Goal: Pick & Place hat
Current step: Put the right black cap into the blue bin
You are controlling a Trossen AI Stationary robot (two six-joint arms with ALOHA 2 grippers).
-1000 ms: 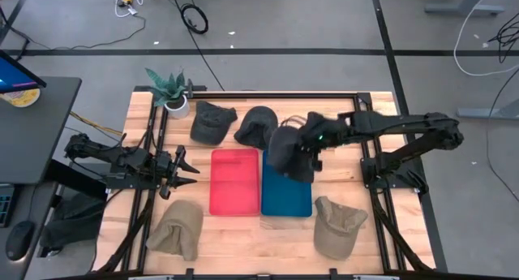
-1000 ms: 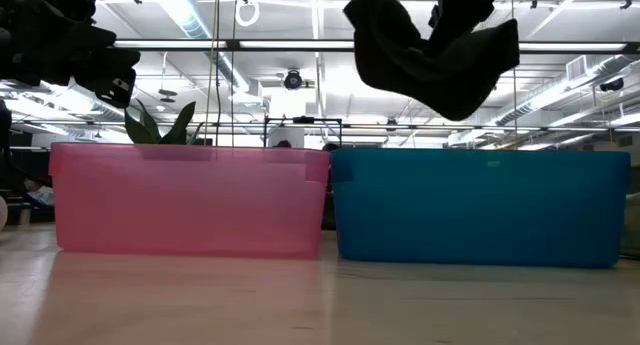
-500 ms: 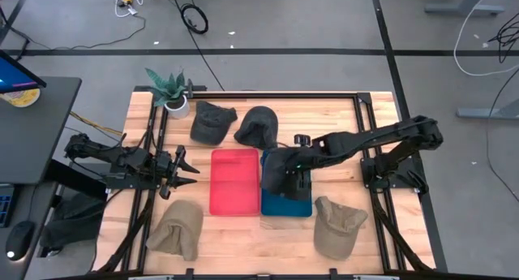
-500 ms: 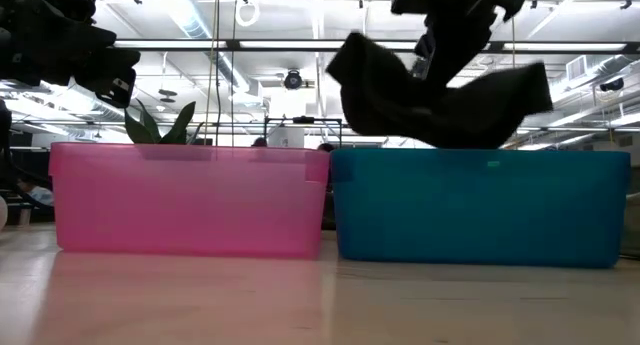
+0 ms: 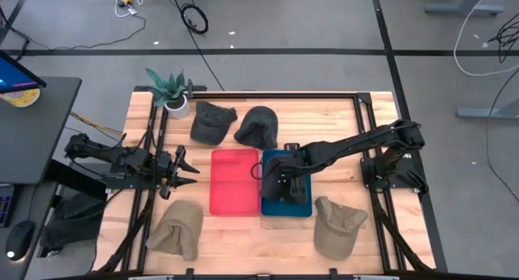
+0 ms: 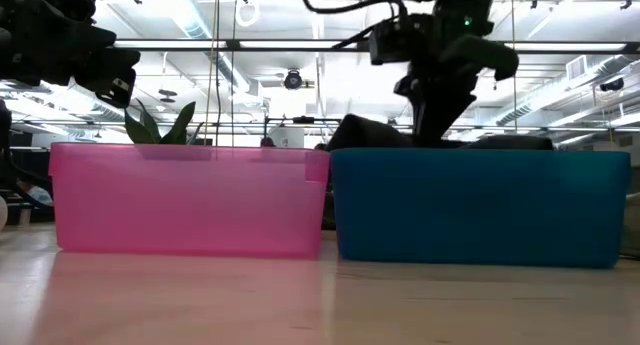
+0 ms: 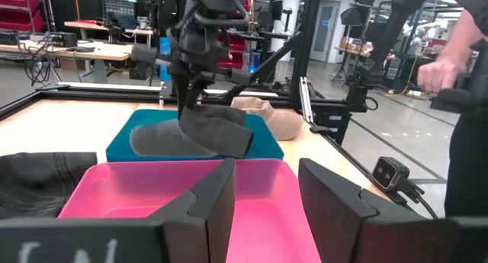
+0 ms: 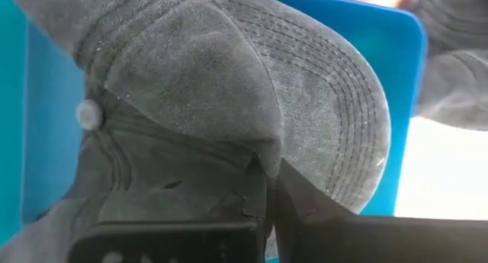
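Note:
A dark grey hat (image 5: 274, 185) hangs down into the blue bin (image 5: 302, 204), with my right gripper (image 5: 285, 173) shut on it from above. In the low view only the hat's top (image 6: 368, 135) shows over the bin's rim, below the gripper (image 6: 438, 105). The right wrist view shows its stitched brim (image 8: 335, 103) and top button (image 8: 89, 114). The left wrist view shows the hat (image 7: 194, 133) drooping into the bin. My left gripper (image 5: 183, 173) waits open at the table's left, level, nothing between its fingers. My right gripper pinches a fold of the hat's cloth (image 8: 255, 160), at the crown next to the brim, between its two fingers. The fingers come steeply from above, slanting from the table's right. The hat droops slack below them inside the blue bin; the bin wall hides whether it touches the bottom.
A pink bin (image 5: 235, 153) stands against the blue bin's left side. Two dark caps (image 5: 212, 120) (image 5: 258, 126) lie at the back beside a potted plant (image 5: 172, 93). Tan hats lie at the front left (image 5: 177, 229) and front right (image 5: 339, 225). A person (image 7: 461, 88) stands beyond the table.
My right gripper has come down and toward the table's left and near edge, tipping more steeply downward and staying shut on the hat. The hat, which hung well above the blue bin's rim, has sunk into the bin; only its top shows over the rim.

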